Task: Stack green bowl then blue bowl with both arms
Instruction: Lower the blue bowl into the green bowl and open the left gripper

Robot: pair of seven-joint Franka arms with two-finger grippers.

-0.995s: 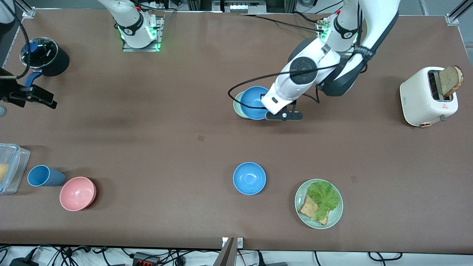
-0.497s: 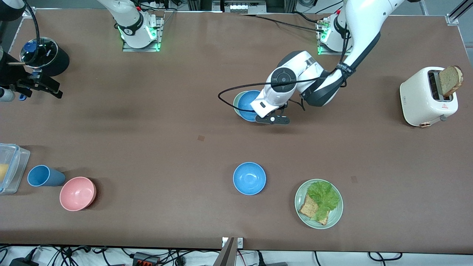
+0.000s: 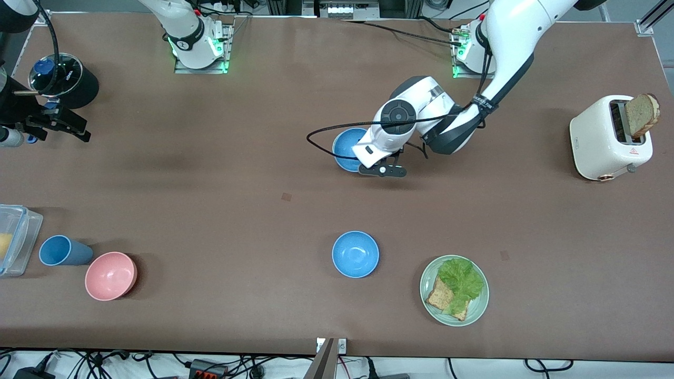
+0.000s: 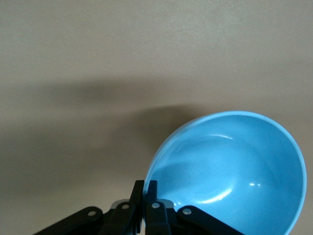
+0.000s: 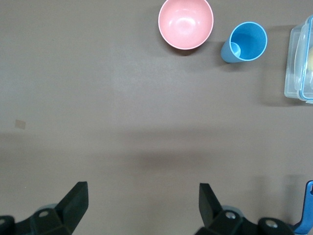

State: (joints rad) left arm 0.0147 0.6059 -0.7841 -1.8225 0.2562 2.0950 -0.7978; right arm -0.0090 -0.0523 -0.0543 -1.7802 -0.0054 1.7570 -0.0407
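Note:
My left gripper is shut on the rim of a blue bowl, which is tilted just above the table in the middle, toward the robots' bases. In the left wrist view the fingertips pinch that bowl's rim. The green bowl is hidden; only blue shows there. A second blue bowl sits nearer the front camera. My right gripper is open and empty, up over the right arm's end of the table; its fingers stand wide apart in the right wrist view.
A green plate with lettuce and toast lies beside the second blue bowl. A white toaster stands at the left arm's end. A pink bowl, blue cup, clear container and black pot are at the right arm's end.
My left gripper has carried the blue bowl a little toward the right arm's end; the green rim that showed beside it is now covered. My right gripper shifted slightly.

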